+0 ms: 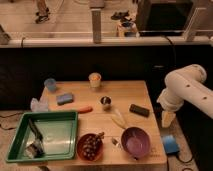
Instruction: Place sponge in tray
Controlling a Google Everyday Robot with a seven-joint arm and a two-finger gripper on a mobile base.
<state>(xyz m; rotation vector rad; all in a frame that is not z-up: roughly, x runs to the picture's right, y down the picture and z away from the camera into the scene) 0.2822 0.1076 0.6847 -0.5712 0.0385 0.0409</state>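
The blue sponge (65,98) lies flat on the wooden table (125,92) at the back left, next to a pale blue cup (50,84). The green tray (59,116) sits at the table's front left corner, in front of the sponge. A dark utensil (35,134) and a small greyish object (34,149) lie in it. My white arm (186,90) hangs off the table's right side. The gripper (168,119) points down beside the right edge, far from the sponge and holding nothing that I can see.
A yellow cup (94,80) stands at the back centre and a small dark cup (105,102) mid-table. There is an orange stick (84,109), a dark grey block (139,110), a purple bowl (135,140) and a red bowl of grapes (90,146).
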